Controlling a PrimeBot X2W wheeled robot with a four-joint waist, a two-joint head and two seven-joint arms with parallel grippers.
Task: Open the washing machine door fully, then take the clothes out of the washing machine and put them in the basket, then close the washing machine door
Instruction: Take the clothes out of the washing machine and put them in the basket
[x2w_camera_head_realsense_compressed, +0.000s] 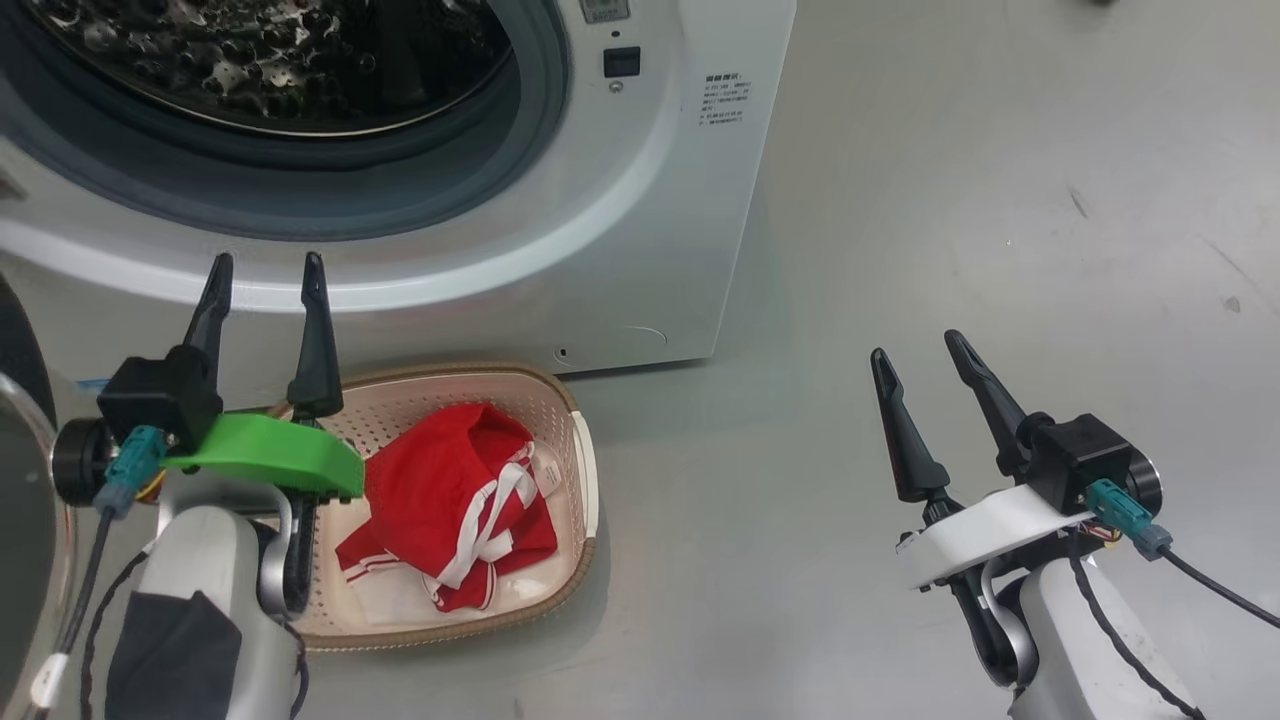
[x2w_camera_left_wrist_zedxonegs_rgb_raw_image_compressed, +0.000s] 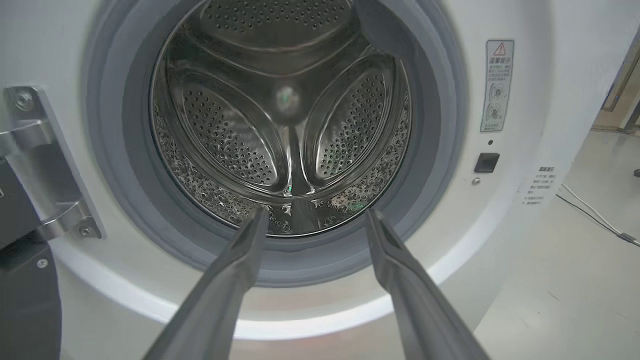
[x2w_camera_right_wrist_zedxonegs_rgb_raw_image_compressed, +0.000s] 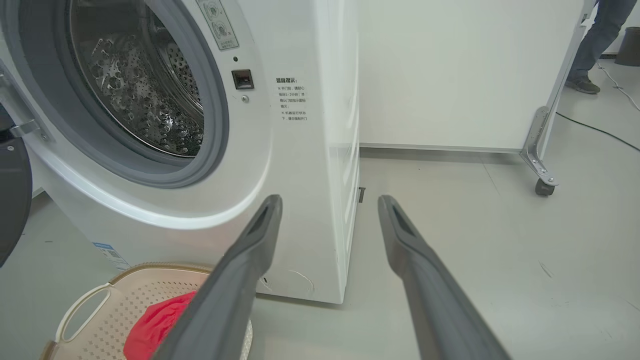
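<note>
Clothes lie in the basket and the drum looks bare: closing is the step left.
Left gripper hovers by the basket, right gripper well apart above the floor, both spread wide and empty. The washing machine door hangs open at far left; best, I judge, to reach outside its black rim and sweep it steadily toward the washing machine.
</note>
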